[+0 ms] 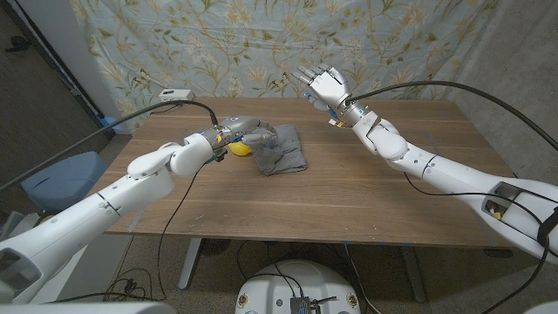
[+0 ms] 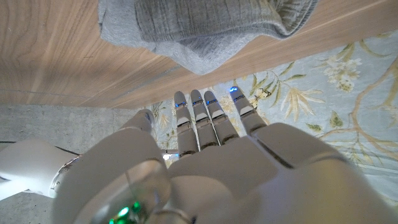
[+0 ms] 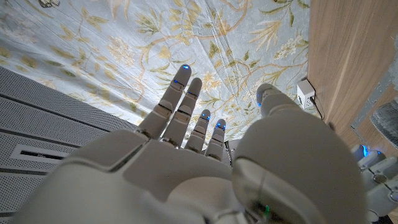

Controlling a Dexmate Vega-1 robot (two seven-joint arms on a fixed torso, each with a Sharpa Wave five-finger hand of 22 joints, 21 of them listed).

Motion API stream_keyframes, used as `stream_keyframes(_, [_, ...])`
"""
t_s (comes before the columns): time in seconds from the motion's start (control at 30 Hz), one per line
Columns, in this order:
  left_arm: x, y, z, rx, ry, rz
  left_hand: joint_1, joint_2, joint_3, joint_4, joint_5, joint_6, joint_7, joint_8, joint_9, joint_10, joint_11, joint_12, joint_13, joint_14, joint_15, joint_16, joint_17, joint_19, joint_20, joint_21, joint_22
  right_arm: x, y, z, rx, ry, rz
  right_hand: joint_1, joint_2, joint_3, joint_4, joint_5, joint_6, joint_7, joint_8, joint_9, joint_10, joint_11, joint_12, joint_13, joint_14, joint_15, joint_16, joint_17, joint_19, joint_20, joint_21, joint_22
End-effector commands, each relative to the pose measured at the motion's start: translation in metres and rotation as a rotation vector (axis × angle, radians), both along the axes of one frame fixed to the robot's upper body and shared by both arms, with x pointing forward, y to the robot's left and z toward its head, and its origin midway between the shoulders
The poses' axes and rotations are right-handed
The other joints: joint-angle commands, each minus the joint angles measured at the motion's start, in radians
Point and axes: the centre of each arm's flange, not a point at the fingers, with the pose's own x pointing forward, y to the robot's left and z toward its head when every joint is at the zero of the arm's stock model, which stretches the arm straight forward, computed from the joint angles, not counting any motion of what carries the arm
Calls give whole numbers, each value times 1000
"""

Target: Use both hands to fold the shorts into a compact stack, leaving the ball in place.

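A: Where are the shorts (image 1: 282,150) sitting relative to the hands?

B: They are lying as a grey bunched heap on the wooden table (image 1: 349,201), just past the fingertips of the left hand (image 1: 246,133). That hand is hovering at the near-left edge of the heap, fingers reaching toward the cloth.

A: Is the left hand gripping the fabric?

B: In the left wrist view the left hand (image 2: 211,162) is stretching its fingers (image 2: 198,115) out straight and close together, and nothing is sitting in them. The shorts (image 2: 199,28) are lying beyond the fingertips there, with a gap between cloth and fingers. So it is holding nothing, fingers extended.

A: And the ball?

B: The yellow ball (image 1: 241,149) is resting on the table right beside the left hand, under its wrist side, and just next to the left edge of the shorts. Whether it is touching the cloth I cannot tell.

A: What is the right hand doing?

B: The right hand (image 1: 324,85) is hanging raised above the far edge of the table, well apart from the shorts, fingers stretched out and holding nothing. The right wrist view is showing the same hand (image 3: 205,155) with its fingers (image 3: 177,102) extended against the floral backdrop (image 3: 124,43).
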Motion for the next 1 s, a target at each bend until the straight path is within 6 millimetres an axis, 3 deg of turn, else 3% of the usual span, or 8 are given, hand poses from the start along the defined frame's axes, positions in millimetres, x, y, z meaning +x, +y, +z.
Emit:
stream_keyframes(0.03, [35, -27, 4, 84, 125, -19, -12, 2, 20, 9, 2, 13, -3, 5, 3, 18, 5, 6, 2, -22, 0, -5, 4, -30, 13, -14, 5, 5, -11, -5, 10, 17, 2, -4, 9, 8, -1, -2, 2, -5, 0, -1, 9, -3, 5, 2, 2, -162, 9, 3, 9, -5, -2, 3])
stream_keyframes(0.23, [42, -36, -3, 111, 187, -13, -41, -1, 31, 40, 2, 44, 7, 11, 3, 55, -2, 18, 3, -33, 11, -2, 6, -52, 21, -22, 6, 6, -14, -5, 13, 21, 7, -7, 15, 11, 0, -7, -1, -9, -2, -1, 9, -7, 5, 2, 4, -163, 11, 3, 11, -6, -3, 3])
stream_keyframes(0.3, [43, -38, -5, 117, 208, -12, -66, -5, 30, 62, 1, 67, 21, 17, 3, 70, 0, 23, 3, -34, 15, 1, 7, -55, 23, -23, 7, 6, -14, -5, 11, 21, 8, -8, 17, 12, 0, -8, -1, -10, -2, -1, 9, -7, 5, 2, 5, -163, 11, 3, 11, -6, -3, 3])
stream_keyframes(0.37, [41, -39, -6, 123, 211, -13, -116, -10, 37, 100, 3, 142, 46, 32, 3, 164, 19, 50, 4, -3, 14, 13, 5, -57, 21, -23, 7, 5, -14, -5, 11, 22, 8, -8, 18, 13, 0, -9, -2, -10, -2, -1, 9, -7, 4, 2, 6, -163, 12, 3, 12, -6, -3, 3])
stream_keyframes(0.57, [32, -39, -7, 126, 202, -10, -171, -11, 72, 110, 5, 318, 91, 67, 5, 324, 36, 88, 4, 85, -3, 26, 1, -45, 22, -22, 3, 3, -13, -4, 5, 20, 8, -10, 21, 15, 0, -12, 1, -8, -1, -1, 11, -5, 5, 2, 6, -163, 12, 2, 12, -6, -4, 3])
stream_keyframes(0.67, [26, -38, -7, 139, 201, 3, -202, -13, 91, 113, 7, 395, 108, 76, 5, 399, 41, 101, 2, 183, -18, 42, 1, -22, 18, -16, 0, 2, -11, -4, 3, 16, 11, -11, 22, 15, 0, -14, 2, -9, -1, -1, 12, -5, 5, 2, 6, -163, 12, 2, 13, -6, -4, 3])
stream_keyframes(0.8, [11, -37, -5, 189, 135, 51, -252, -14, 114, 119, 8, 527, 139, 100, 8, 526, 70, 129, 5, 354, -40, 70, 4, 29, 2, 0, -1, -1, -8, -3, -1, 14, 13, -12, 22, 16, 0, -16, 2, -9, -1, -2, 12, -5, 5, 1, 7, -163, 12, 1, 13, -6, -4, 3])
stream_keyframes(1.0, [-9, -31, -4, 231, 118, 146, -308, -17, 142, 111, 10, 676, 163, 125, 12, 693, 86, 187, 40, 600, -50, 103, 4, 196, -75, 68, 3, -7, -2, -3, -7, 7, 13, -14, 24, 18, -1, -19, 0, -9, -2, -2, 12, -6, 5, 1, 7, -163, 13, 1, 13, -7, -5, 3])
